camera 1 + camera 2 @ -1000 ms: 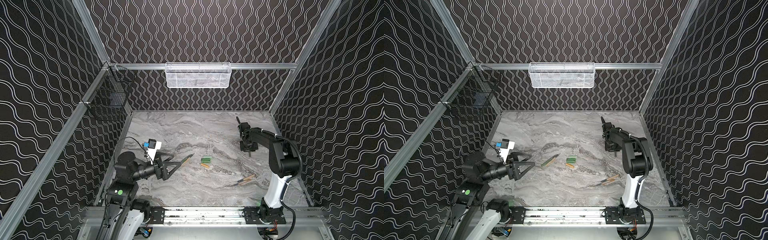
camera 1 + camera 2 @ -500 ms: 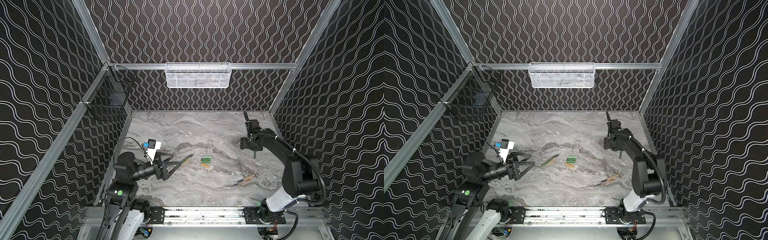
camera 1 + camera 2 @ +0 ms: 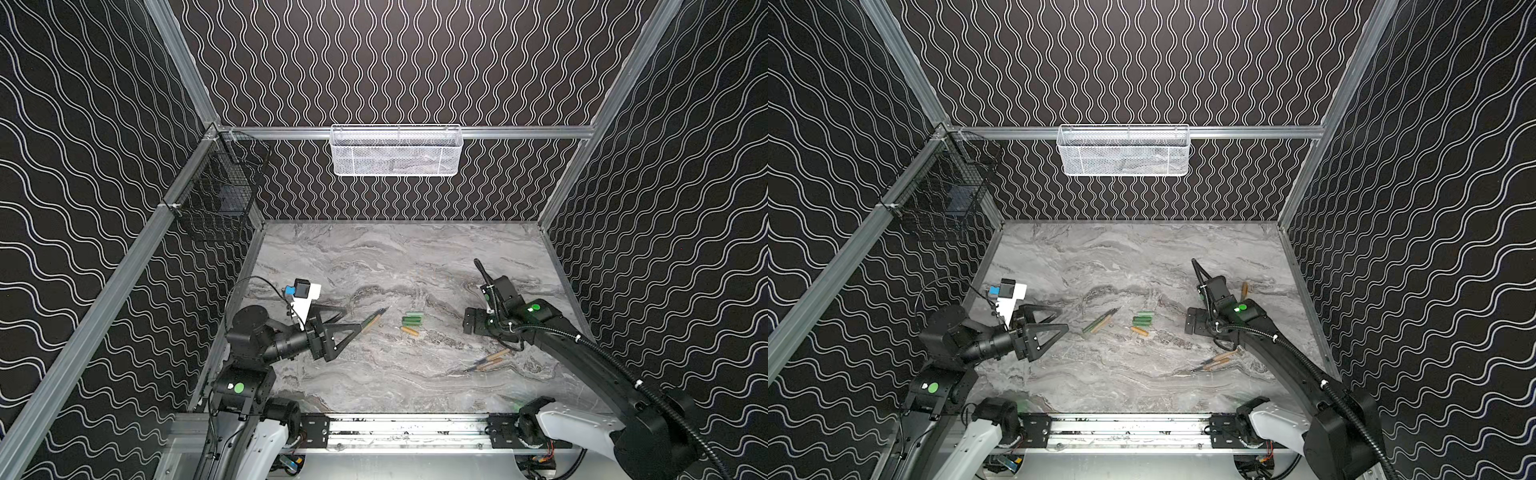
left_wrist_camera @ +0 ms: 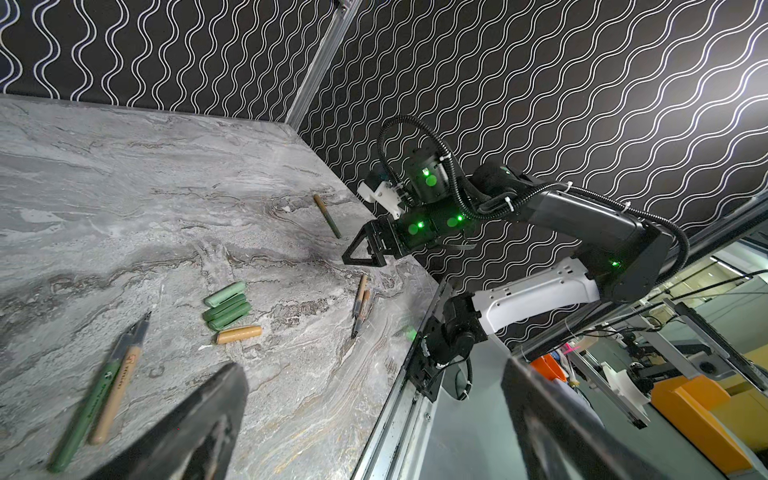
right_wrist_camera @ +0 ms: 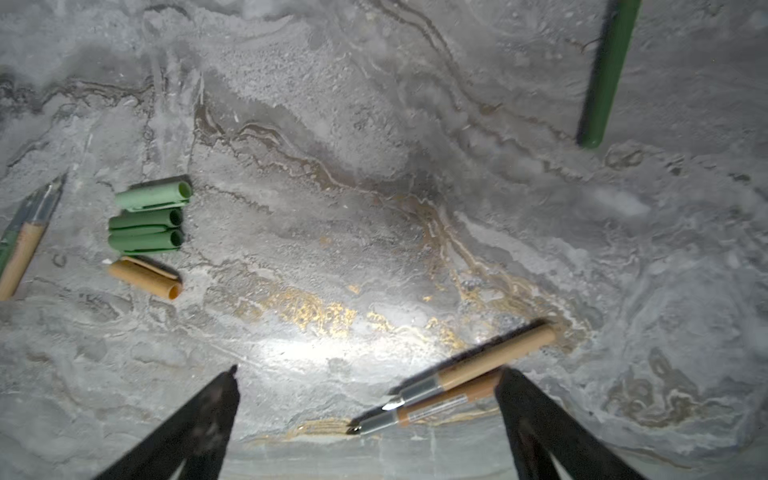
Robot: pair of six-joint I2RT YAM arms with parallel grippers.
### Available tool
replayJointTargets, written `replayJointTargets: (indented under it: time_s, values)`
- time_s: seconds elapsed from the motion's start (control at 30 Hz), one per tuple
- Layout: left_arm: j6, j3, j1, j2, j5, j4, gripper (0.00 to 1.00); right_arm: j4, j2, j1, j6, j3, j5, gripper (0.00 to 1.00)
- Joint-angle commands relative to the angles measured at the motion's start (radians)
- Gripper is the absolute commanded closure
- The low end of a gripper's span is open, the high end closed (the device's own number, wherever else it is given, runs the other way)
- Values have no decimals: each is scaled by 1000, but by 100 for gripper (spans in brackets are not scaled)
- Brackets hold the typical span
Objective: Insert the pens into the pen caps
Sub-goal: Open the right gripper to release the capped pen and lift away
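Both claws are spread wide and empty: your right gripper (image 5: 369, 371) hangs over the table (image 3: 374, 257) above the two tan pens (image 5: 478, 370), and your left gripper (image 3: 1064, 318) hovers just beside the green-and-tan pair (image 3: 1100, 322).

The trouble starts with how the pens lie. Each pair rests barrel against barrel, so if you close on one you may pinch both, or squeeze the neighbour out and send it rolling across the smooth marble. One tan pen already sits partly under a finger in the right wrist view. Come down off-centre and you'll likely nudge it instead of catching it.

The caps are no easier. The three green caps (image 5: 147, 218) are packed touching side by side, with the orange cap (image 5: 145, 278) just beside them, so a wide claw dropping there will probably scatter the row and turn their mouths away.

Grip a pen far from its middle and it may droop, so the grey tip misses the cap's mouth and pushes the cap aside.

A lone pen (image 3: 1244, 288) lies well apart near the right wall, tan at one end and green along the rest. It looks capped already, so leave it alone
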Motion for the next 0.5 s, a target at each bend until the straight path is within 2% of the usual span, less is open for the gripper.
replayJointTargets:
  time_s: [0.0, 0.17, 0.27, 0.43, 0.47]
  values:
    - [16, 6, 4, -5, -1, 14, 1, -32, 29, 11, 126, -22, -7, 0]
    - [18, 5, 4, -8, -3, 12, 1, 55, -6, 11, 205, -119, -50, 1]
    - [17, 5, 6, -6, -3, 11, 1, 61, -42, 9, 260, -160, -8, 2]
    - [16, 5, 6, -3, -2, 13, 1, 88, -59, -14, 269, -196, 26, 12]
    - [16, 4, 6, -4, -3, 13, 1, 93, -55, -57, 264, -199, 27, 14]
